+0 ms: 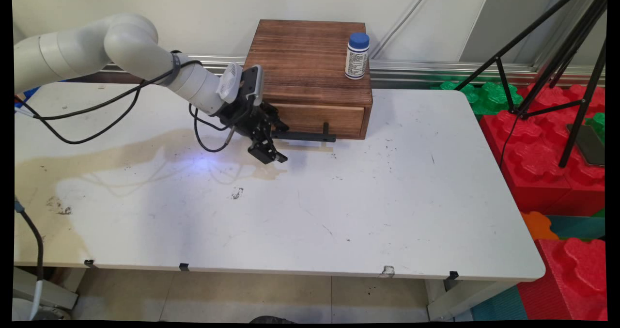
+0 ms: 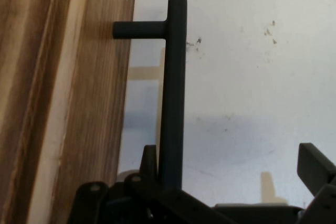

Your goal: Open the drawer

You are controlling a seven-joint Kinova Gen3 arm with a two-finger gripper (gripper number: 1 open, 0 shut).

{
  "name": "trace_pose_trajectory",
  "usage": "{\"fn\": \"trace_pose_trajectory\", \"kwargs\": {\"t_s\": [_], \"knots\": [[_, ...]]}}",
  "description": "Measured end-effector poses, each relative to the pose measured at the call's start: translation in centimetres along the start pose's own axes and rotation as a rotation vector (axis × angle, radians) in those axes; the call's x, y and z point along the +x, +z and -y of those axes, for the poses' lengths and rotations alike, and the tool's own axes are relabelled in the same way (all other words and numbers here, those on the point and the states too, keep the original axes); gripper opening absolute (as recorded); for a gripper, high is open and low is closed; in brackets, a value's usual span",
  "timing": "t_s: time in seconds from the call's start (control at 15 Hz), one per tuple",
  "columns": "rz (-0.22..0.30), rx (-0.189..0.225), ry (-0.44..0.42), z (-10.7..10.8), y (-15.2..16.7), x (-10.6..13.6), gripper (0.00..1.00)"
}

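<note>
A wooden drawer box [image 1: 310, 71] stands at the table's [image 1: 387, 211] 12 o'clock edge, with a blue-capped white bottle [image 1: 357, 55] upright on its top at the 2 o'clock corner. A black bar handle [image 1: 305, 136] juts from the drawer front [image 1: 317, 118] on a short post [image 2: 137, 29]. The black gripper [image 1: 271, 141] sits at the handle's 9 o'clock end. In the hand view the bar [image 2: 173, 87] runs up from the linkage close beside one finger [image 2: 148, 161], while the other finger [image 2: 315, 169] stands well apart toward 3 o'clock: the jaws are spread and pinch nothing.

Hazards, as judged:
- The bar lies off-centre, hard against one finger. On closing, that finger would likely meet it first and push it sideways, so the grip could be skewed.
- The hold would fall at the bar's end, not its middle. A pull from there could twist the drawer in its slot and jam it.
- The box appears unfixed. A hard tug could drag it across the table and topple the bottle.
- Hanging cables [image 1: 111, 100] could snag.
</note>
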Motion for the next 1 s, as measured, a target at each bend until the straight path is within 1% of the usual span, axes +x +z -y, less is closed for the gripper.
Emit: {"fn": "trace_pose_trajectory", "kwargs": {"t_s": [0.4,1.0], "knots": [[-0.001,-0.016,0.003,-1.1,0.8,0.5,1.00],[-0.004,-0.058,0.017,-4.1,1.5,1.1,1.00]]}}
